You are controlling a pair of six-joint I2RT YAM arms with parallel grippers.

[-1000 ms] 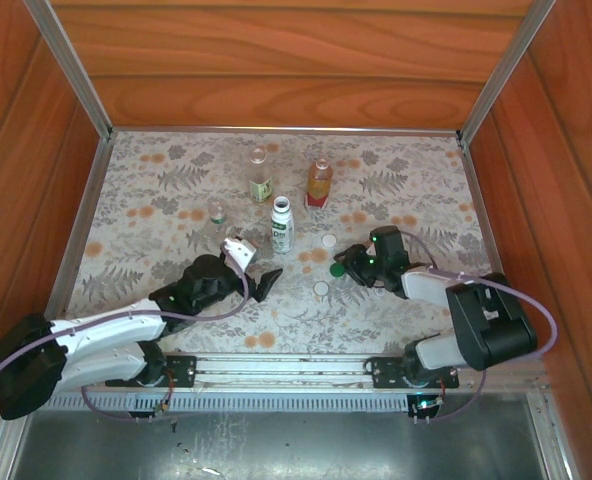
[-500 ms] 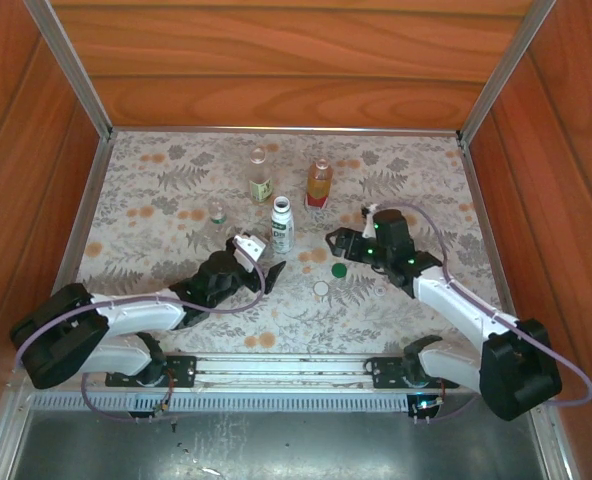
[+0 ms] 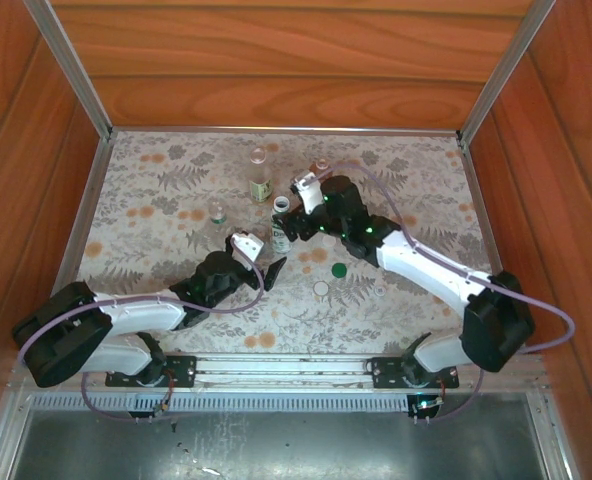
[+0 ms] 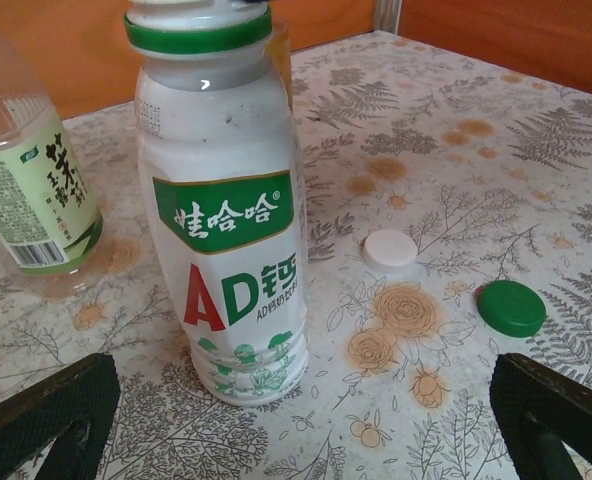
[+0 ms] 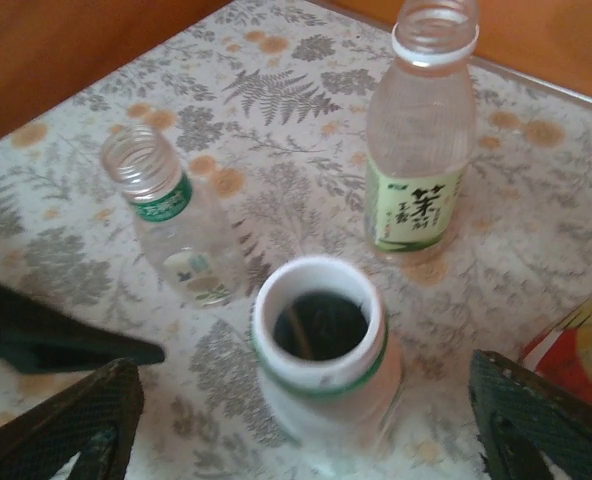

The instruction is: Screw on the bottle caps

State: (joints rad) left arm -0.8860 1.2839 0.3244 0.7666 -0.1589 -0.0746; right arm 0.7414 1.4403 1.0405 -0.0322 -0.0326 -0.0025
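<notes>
The white bottle with the green-red label stands uncapped, its open mouth showing from above. My right gripper hangs open over it, one finger on each side, touching nothing. My left gripper is open well above the table just before the bottle, which stands left of centre between its fingers. From above, the left gripper lies near-left of the bottle and the right gripper above it. A dark green cap and a white cap lie right of the bottle.
The clear green-label bottle and the tiny clear bottle stand uncapped behind the white one. The amber bottle's red label shows at the right. Another white cap lies by the green cap. Wooden walls surround the table.
My right gripper opened wider, left the green cap on the table and swung left and away to above the white bottle. The left gripper edged forward toward the bottle.
</notes>
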